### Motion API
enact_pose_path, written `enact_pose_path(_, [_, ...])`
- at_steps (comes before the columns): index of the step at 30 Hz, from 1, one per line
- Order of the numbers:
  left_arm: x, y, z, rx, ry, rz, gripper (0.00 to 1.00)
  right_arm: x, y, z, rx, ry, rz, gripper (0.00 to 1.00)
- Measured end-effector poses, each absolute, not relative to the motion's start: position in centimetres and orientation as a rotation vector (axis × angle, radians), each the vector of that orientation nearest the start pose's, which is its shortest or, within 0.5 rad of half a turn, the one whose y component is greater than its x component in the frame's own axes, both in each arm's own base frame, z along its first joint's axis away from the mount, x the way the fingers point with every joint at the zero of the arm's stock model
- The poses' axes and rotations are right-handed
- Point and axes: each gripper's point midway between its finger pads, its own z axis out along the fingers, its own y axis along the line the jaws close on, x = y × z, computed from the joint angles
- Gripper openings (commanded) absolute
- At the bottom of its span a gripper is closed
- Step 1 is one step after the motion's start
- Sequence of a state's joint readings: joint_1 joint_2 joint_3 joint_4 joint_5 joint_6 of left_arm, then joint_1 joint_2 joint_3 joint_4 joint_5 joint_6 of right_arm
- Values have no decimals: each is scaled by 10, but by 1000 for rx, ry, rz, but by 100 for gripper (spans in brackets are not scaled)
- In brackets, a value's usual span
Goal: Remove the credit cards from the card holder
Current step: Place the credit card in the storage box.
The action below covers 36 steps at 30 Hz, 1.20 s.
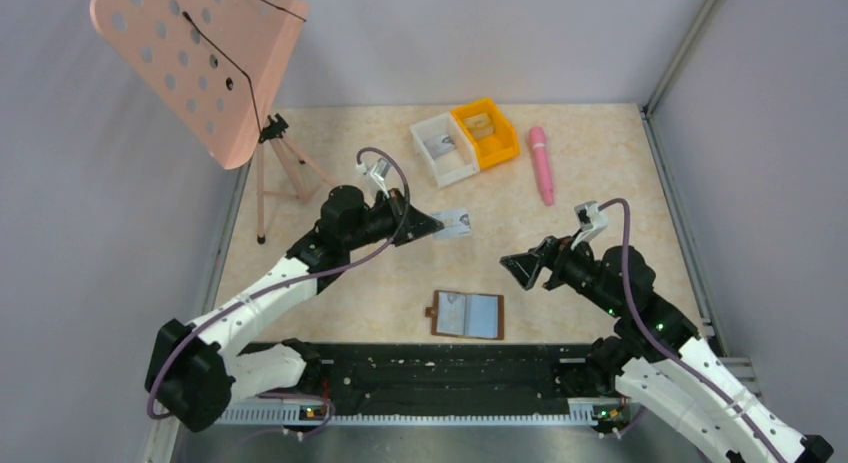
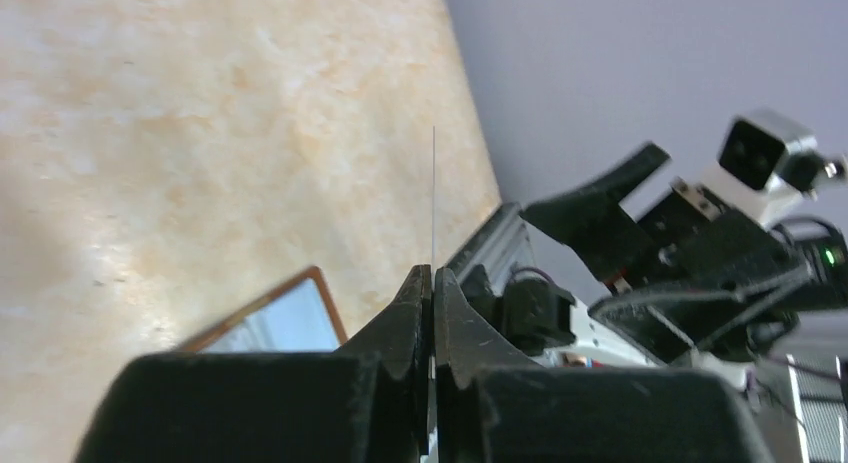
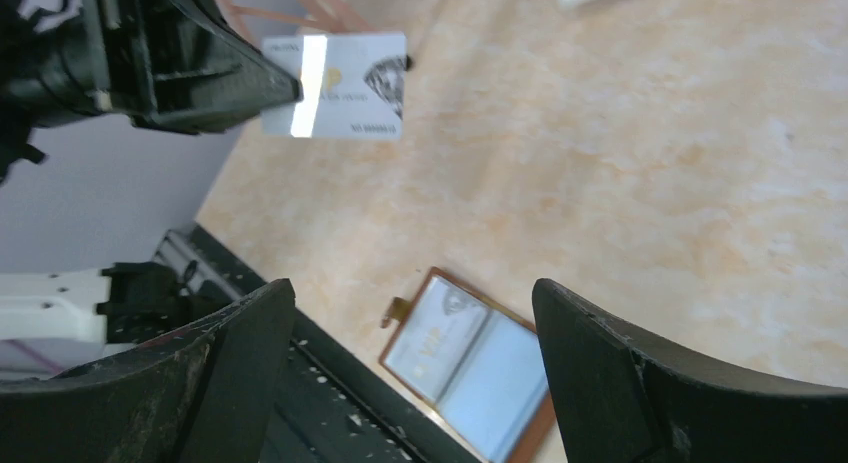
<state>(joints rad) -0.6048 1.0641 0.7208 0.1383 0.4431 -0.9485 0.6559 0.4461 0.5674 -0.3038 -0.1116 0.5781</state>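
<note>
Pinching a credit card [image 1: 455, 223] by one short edge, the closed left end effector [image 1: 432, 226] holds it in the air above the middle of the bench [image 1: 620, 153], well apart from the card holder [image 1: 467, 316], which lies open and flat by the near edge. The right end effector [image 1: 515, 268], jaws wide and empty, hovers just right of the holder. It seems best to lower the card nearly flat onto bare bench before letting go, so it cannot skid.

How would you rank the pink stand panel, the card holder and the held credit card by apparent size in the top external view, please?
Largest to smallest:
pink stand panel
card holder
credit card
</note>
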Motion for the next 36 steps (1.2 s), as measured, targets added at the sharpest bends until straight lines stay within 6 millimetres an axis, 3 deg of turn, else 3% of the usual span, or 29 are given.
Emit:
enact_pose_path(2, [253, -284, 236, -54, 2068, -1396, 0, 181, 180, 224, -122, 1883, 915, 98])
enact_pose_path(6, [300, -288, 210, -160, 2124, -1303, 0, 186, 163, 187, -59, 1982, 782, 99])
enact_pose_path(10, [342, -302, 189, -222, 2176, -1231, 0, 188, 153, 170, -4, 2031, 715, 99])
enact_pose_path(17, [418, -316, 196, -313, 2117, -1094, 0, 188, 154, 154, -14, 2101, 681, 99])
enact_pose_path(21, [453, -312, 199, -375, 2067, -1026, 0, 182, 159, 151, -35, 2126, 719, 99])
enact_pose_path(27, [510, -298, 176, -465, 2061, -928, 0, 173, 167, 155, -62, 2130, 795, 97])
enact_pose_path(36, [557, -280, 141, -562, 2057, -884, 0, 165, 175, 169, -114, 2116, 862, 96])
